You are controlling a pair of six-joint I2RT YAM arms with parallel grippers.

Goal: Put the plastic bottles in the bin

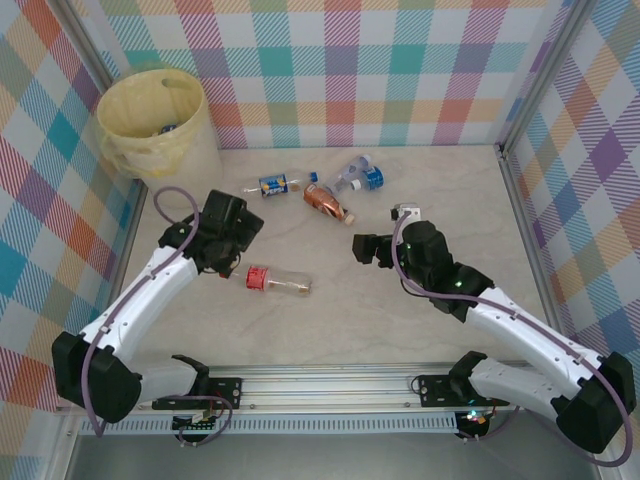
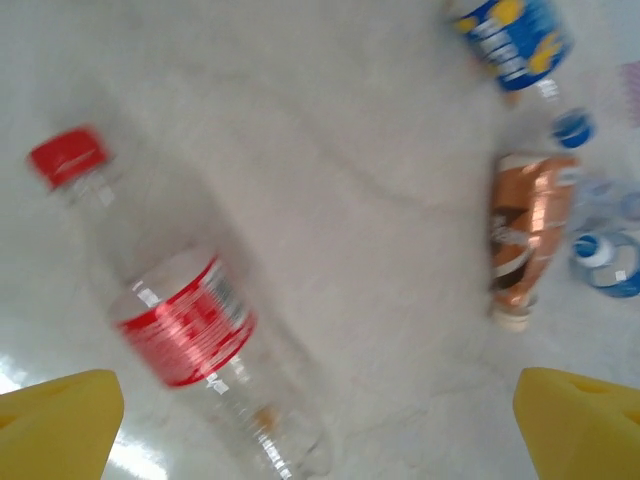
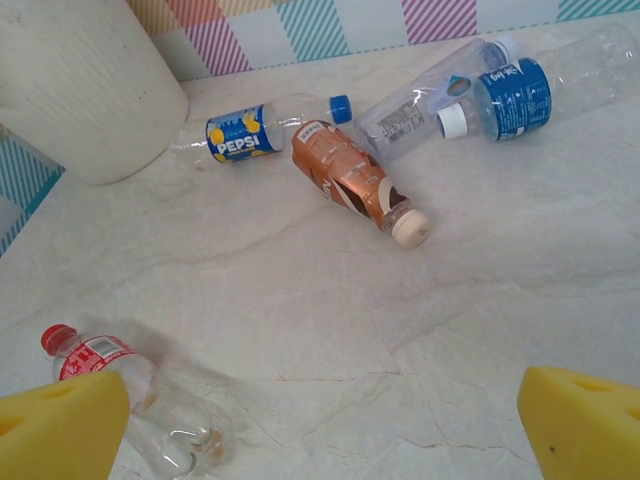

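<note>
Five plastic bottles (image 1: 325,200) loose on the desk (image 1: 330,330), right of the bin (image 1: 192,138); both pairs of jaws wide apart, empty.

plastic bottles (image 1: 278,281) lying on table (image 1: 330,335): 5 | bin (image 1: 197,145): 1 | arms (image 1: 148,292): 2

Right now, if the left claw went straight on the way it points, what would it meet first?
Probably the red-label bottle, lying on its side under the open left claw, its base end between the fingers. Depth is unclear, so it may touch the bare table beside it instead.
</note>
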